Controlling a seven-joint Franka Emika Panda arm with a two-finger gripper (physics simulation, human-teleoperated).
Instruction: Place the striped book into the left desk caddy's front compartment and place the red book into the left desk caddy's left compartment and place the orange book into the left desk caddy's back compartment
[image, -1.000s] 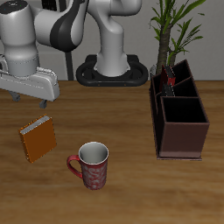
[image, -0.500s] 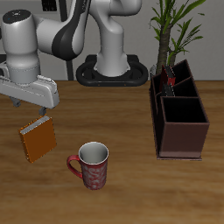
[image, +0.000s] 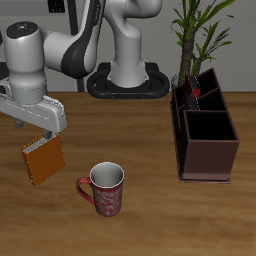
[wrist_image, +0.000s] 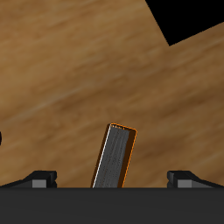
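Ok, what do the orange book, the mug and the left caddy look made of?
Orange book: matte hardcover with pale paper page edges, seemingly. Mug: glossy, probably ceramic, with a red patterned outside and pale inside. Left desk caddy: rigid, matte maroon-brown walls with black dividers; wood or plastic, unclear in this render.

One orange book (image: 43, 160) is counted on the table (image: 140, 220), also seen edge-on in the wrist view (wrist_image: 116, 156). One red-patterned mug (image: 103, 188) is seen. One left desk caddy (image: 207, 135) is present, with one red book and one dark book (image: 197, 96) seen inside it. One potted plant (image: 197, 30) is counted behind it.
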